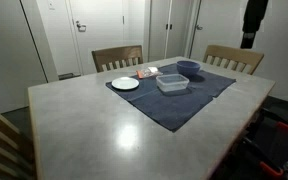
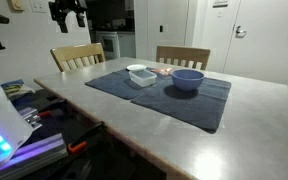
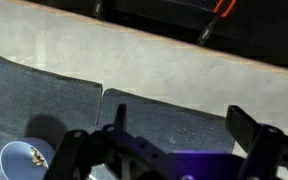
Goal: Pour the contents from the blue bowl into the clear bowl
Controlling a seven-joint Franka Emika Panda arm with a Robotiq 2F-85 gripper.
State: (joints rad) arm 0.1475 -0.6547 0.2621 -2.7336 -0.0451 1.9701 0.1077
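Observation:
The dark-blue bowl (image 1: 188,68) sits on a dark cloth mat (image 1: 174,102) at the far side of the table, and shows in both exterior views (image 2: 187,79). The clear squarish bowl (image 1: 172,83) stands right beside it on the mat (image 2: 141,74). My gripper (image 1: 248,38) hangs high above the mat. In the wrist view the gripper (image 3: 182,125) is open with only mat between its fingers. The blue bowl (image 3: 24,160) lies at the lower left with something small and pale inside.
A flat white plate (image 1: 125,83) lies on the mat next to the clear bowl, with a small red-and-white object (image 1: 147,72) behind it. Wooden chairs (image 1: 117,57) stand at the far table edge. Doors and walls lie beyond.

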